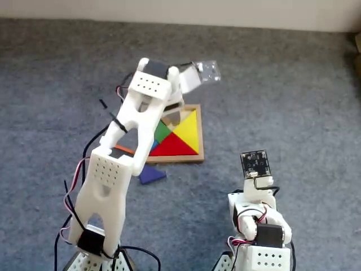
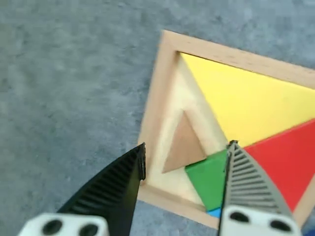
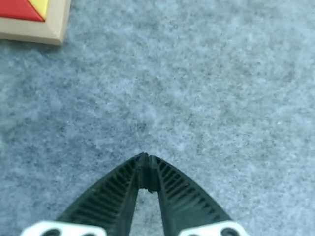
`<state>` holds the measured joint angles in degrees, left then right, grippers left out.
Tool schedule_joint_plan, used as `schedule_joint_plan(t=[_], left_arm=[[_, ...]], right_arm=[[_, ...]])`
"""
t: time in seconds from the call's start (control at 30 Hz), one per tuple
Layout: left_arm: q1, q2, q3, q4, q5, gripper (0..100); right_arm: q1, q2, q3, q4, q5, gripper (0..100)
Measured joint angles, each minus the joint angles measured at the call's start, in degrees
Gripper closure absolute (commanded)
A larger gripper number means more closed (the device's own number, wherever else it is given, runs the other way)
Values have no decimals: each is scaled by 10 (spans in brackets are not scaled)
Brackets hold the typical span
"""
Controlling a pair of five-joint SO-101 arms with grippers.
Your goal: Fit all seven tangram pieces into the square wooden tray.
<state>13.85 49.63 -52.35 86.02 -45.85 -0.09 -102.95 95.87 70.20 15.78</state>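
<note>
Although the square wooden tray (image 1: 180,158) is well filled, you are not done: by my count 5 of the 7 pieces lie inside it and 2 lie outside on the grey worktop (image 1: 293,101). The big yellow triangle (image 1: 189,131) and the big red triangle (image 1: 172,148) sit flush together. The green piece (image 1: 162,131) is beside them, and a sliver of a light blue piece (image 2: 214,212) shows at the green one's edge. The dark blue triangle (image 1: 152,175) lies just outside the tray's near rim. An orange piece (image 1: 121,150) lies partly under the left arm, so you cannot tell its shape. Your left hand (image 2: 187,146) hangs released over the tray's unfilled corner, gripping nothing. Your right hand (image 3: 146,162) is clenched on nothing, low over bare worktop and well apart from the tray. The left wrist view gives you what the arm largely hides in the high view: a small tan triangle (image 2: 183,145) lying in that corner with bare tray floor beside it. It looks loose rather than seated, and I judge that this gap is where the last 2 pieces must go. The high view, in turn, shows you the 2 stray pieces, and the right wrist view adds a tray corner with a bit of red and yellow.
</note>
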Motion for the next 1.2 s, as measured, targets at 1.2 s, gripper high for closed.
schedule_joint_plan(t=[1.2], left_arm=[[11,67,-96,95,99,864]], right_arm=[[0,0,0,0,0,992]])
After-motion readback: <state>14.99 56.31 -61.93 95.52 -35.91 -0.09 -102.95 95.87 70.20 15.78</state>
